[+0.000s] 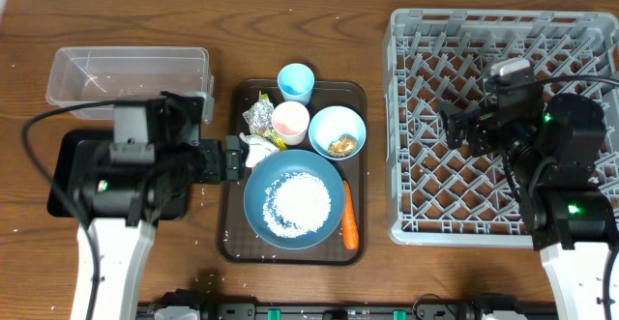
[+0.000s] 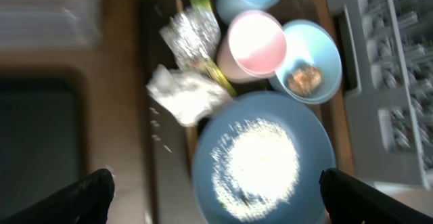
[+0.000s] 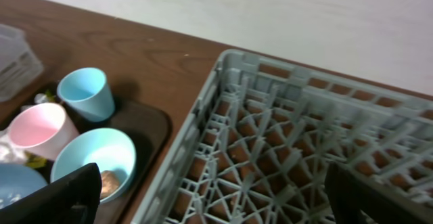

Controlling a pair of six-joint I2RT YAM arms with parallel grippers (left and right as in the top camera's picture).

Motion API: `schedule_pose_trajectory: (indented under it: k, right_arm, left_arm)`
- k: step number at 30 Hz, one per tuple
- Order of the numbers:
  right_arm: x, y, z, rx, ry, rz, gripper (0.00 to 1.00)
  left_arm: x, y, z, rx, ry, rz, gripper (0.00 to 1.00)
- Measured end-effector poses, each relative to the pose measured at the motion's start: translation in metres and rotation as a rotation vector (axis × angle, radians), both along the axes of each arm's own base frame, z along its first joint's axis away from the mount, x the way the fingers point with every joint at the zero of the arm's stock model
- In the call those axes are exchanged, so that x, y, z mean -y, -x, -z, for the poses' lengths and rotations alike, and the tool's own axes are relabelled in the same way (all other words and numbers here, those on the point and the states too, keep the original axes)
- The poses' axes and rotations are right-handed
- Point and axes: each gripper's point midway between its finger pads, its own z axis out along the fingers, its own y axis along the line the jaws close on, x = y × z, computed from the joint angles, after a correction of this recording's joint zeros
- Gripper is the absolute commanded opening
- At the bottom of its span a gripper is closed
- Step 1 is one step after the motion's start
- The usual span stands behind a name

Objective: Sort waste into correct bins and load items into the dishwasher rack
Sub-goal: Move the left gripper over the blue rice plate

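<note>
On the brown serving tray [image 1: 232,235] stand a large dark blue bowl [image 1: 293,199] of white rice [image 2: 260,162], a light blue bowl [image 1: 338,131] holding a brownish lump [image 2: 304,79], a pink cup [image 1: 290,122] and a light blue cup [image 1: 295,81]. An orange carrot [image 1: 350,218] lies right of the big bowl. A printed wrapper [image 1: 259,117] and a crumpled napkin [image 2: 186,95] lie at the tray's left. My left gripper [image 1: 232,159] hangs open at the tray's left edge, empty. My right gripper [image 1: 453,127] is open and empty over the grey dishwasher rack [image 1: 406,165].
A clear plastic tub [image 1: 126,73] sits at the back left. A shallow black tray [image 1: 66,180] lies in front of it, mostly hidden under my left arm. Loose rice grains dot the wooden table [image 1: 193,243] around the serving tray.
</note>
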Motion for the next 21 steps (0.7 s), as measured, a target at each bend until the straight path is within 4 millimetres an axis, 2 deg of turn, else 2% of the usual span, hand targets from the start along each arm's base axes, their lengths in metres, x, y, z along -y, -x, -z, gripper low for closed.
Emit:
schedule_pose_trajectory:
  k: [4,10,14,17,21]
  right_arm:
    - [-0.008,0.002,0.001,-0.007,-0.024,-0.045,0.99]
    - [-0.020,0.008,0.003,-0.031,-0.060,-0.108,0.99]
    - [-0.024,0.014,0.009,-0.067,-0.073,-0.128,0.99]
    - [-0.024,0.016,0.012,-0.080,-0.075,-0.129,0.99]
    - [-0.021,0.017,0.016,-0.096,-0.068,-0.116,0.99]
  left_arm:
    - [0.008,-0.001,0.021,-0.110,0.044,0.011,0.98]
    - [0.012,-0.008,0.047,-0.265,0.116,-0.084,1.00]
    - [0.019,-0.014,0.055,-0.298,0.154,-0.092,0.94]
    - [0.031,-0.013,0.054,-0.293,0.158,-0.049,0.92]
    - [0.059,-0.003,0.057,-0.291,0.103,0.043,0.92]
